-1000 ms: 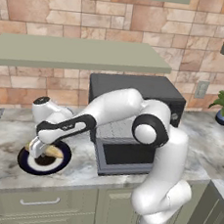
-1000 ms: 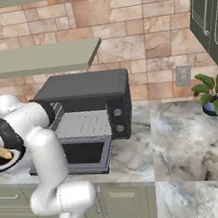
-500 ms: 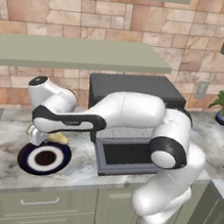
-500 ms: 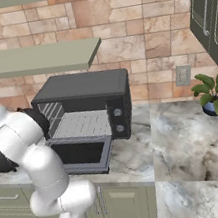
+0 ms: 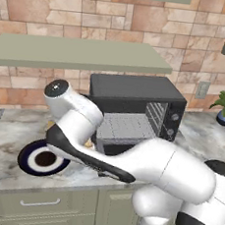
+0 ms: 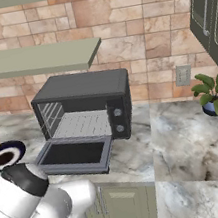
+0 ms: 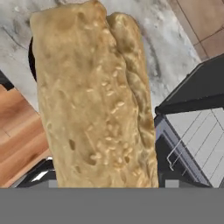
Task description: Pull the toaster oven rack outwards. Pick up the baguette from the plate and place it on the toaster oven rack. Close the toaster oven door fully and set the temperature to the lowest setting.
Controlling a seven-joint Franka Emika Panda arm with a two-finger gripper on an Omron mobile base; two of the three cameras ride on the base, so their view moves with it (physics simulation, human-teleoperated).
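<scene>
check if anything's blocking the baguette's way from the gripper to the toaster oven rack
Nothing visible blocks it. The baguette is held up off the plate; the toaster oven door lies fully open and the toaster oven rack looks bare.

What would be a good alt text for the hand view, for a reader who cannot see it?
A golden-tan seeded baguette fills most of the picture, seen close up and lengthwise above a grey marbled counter. At the lower right are the dark toaster oven and its light-grey wire rack, with brown floor at the left edge.
</scene>
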